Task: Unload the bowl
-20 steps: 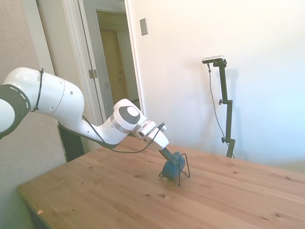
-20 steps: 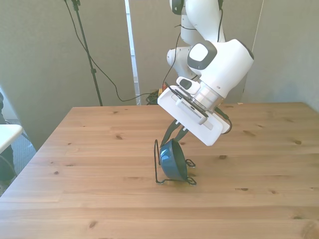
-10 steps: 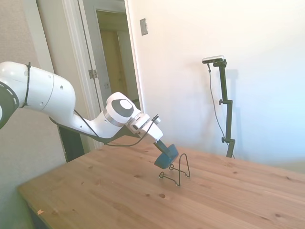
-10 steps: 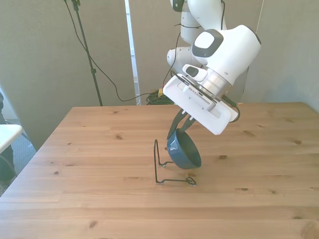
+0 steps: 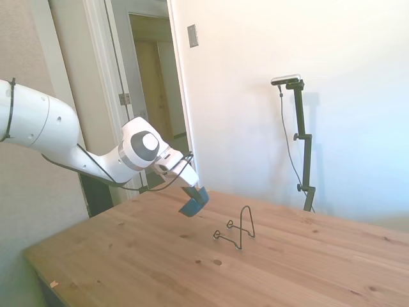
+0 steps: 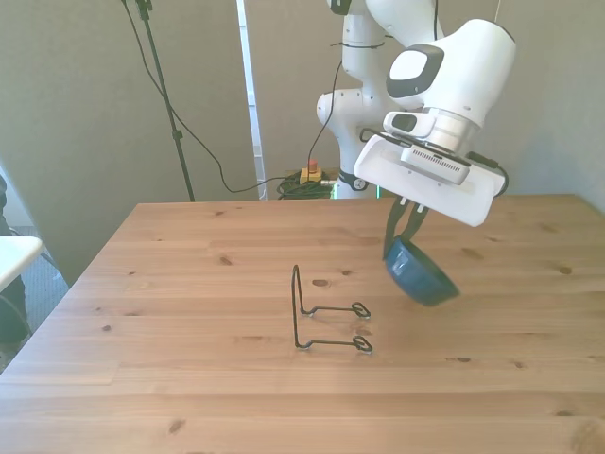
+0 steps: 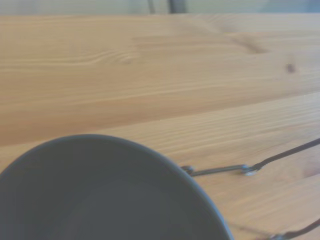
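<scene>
- Above the wooden table (image 6: 189, 378), the gripper (image 6: 405, 234) carries the bowl (image 6: 421, 274) in the air, well clear of the wire stand (image 6: 326, 322); a second ago the bowl sat tilted in that stand, and half a second ago it had only just risen above the stand's base.
- Since then the arm (image 5: 96, 160) has drawn back toward its base, and the bowl has travelled with it: in the front view it now hangs toward the front view's right of the stand, and in the side view the bowl (image 5: 193, 203) floats over the boards between the arm and the stand (image 5: 238, 229).
- The gripper's dark fingers (image 6: 397, 219) pinch the bowl's rim from above, and the bowl hangs below them, tilted, showing its teal-blue outside to the front camera.
- The wire stand now holds nothing: its upright loop and two low prongs rest bare on the table, in the same spot as in the earlier frames.
- From the wrist camera, the bowl's dark inside (image 7: 100, 200) fills the near part of the picture, blurred, and no contents show in it; the stand's thin prongs (image 7: 225, 170) lie on the wood grain beyond its rim.
- Nothing else rests on the table's surface near the bowl or the stand.
</scene>
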